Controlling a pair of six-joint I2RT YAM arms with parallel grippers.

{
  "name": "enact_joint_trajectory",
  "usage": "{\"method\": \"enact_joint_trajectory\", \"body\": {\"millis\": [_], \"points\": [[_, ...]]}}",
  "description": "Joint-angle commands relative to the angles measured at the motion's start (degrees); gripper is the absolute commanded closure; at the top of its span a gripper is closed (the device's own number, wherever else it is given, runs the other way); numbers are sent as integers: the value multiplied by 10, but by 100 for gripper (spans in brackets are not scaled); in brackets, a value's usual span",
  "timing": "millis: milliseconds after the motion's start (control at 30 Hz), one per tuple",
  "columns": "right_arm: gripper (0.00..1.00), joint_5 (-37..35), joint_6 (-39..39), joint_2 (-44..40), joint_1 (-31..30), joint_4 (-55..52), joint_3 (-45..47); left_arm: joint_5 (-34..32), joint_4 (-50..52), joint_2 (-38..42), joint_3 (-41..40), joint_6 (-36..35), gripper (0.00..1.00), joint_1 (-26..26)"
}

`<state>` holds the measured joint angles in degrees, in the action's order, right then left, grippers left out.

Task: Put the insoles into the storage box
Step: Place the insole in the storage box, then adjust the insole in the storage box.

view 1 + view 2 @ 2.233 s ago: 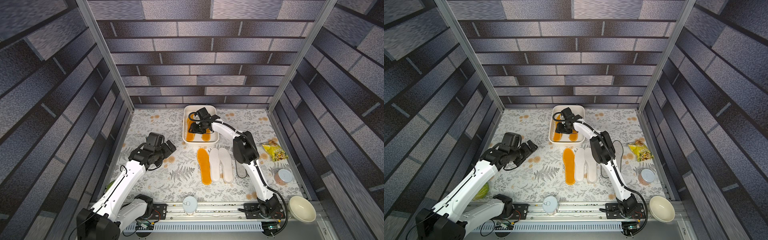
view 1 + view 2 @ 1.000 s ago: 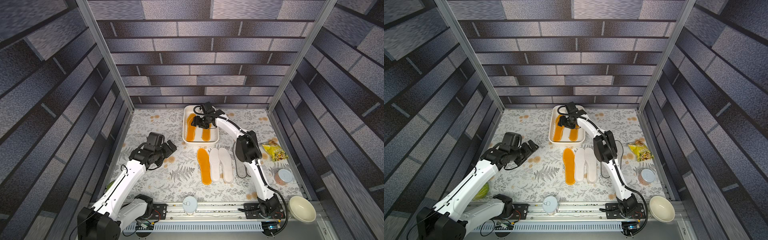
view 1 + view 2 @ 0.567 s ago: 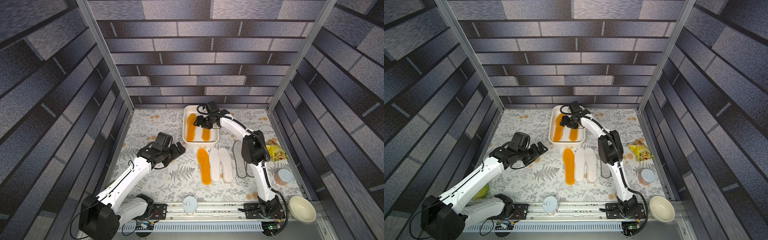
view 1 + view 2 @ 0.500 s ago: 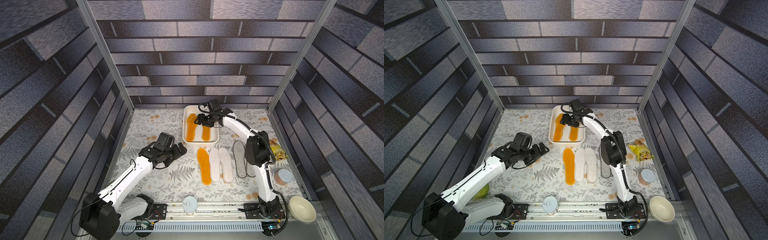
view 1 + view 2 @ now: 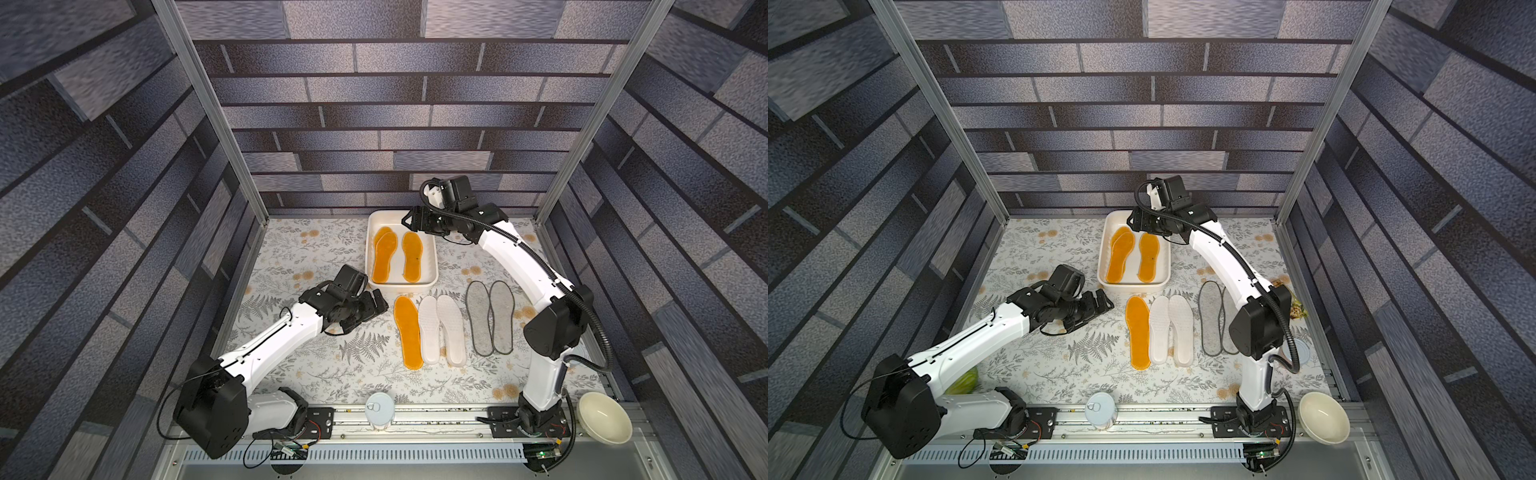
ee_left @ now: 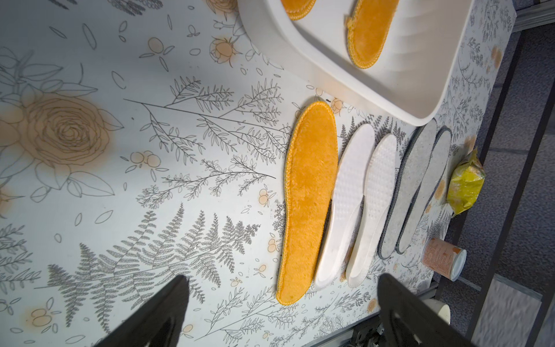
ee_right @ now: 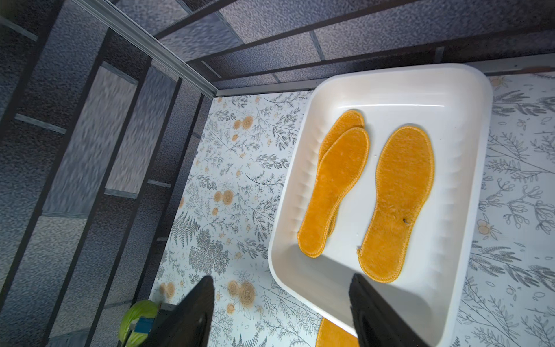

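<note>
storage box (image 5: 401, 286) | three orange insoles (image 5: 412, 261) inside | five insoles (image 5: 428, 328) flat beside it

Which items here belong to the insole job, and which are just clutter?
Job: storage box; three orange insoles inside it; lying outside it, one orange insole, two white insoles, two grey insoles.
Clutter: cream bowl, tin can, snack packet, second can, green object.

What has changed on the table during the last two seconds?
The right gripper drew back from the storage box to its far corner, open and empty; three orange insoles lie inside. The left gripper, open, advanced toward the orange insole on the table. All five insoles there stayed put.
</note>
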<state>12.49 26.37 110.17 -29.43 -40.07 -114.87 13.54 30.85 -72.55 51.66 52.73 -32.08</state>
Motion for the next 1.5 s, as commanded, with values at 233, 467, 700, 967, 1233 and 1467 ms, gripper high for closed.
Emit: {"method": "enact_joint_trajectory", "body": {"millis": [233,467,700,967,1233,1467], "points": [[29,-19,83,150,4,-22,-76,-14,35,79,-25,-5,0,20],[29,24,126,211,3,46,-88,-6,17,92,-47,4,0,29],[30,37,150,274,-1,54,-132,-3,22,95,-49,-2,0,40],[29,49,142,264,0,113,-94,-22,29,61,4,-38,0,53],[29,83,167,126,29,306,93,-126,176,-97,227,-161,0,71],[29,106,150,-17,70,333,199,-120,186,-226,379,-246,0,69]]}}
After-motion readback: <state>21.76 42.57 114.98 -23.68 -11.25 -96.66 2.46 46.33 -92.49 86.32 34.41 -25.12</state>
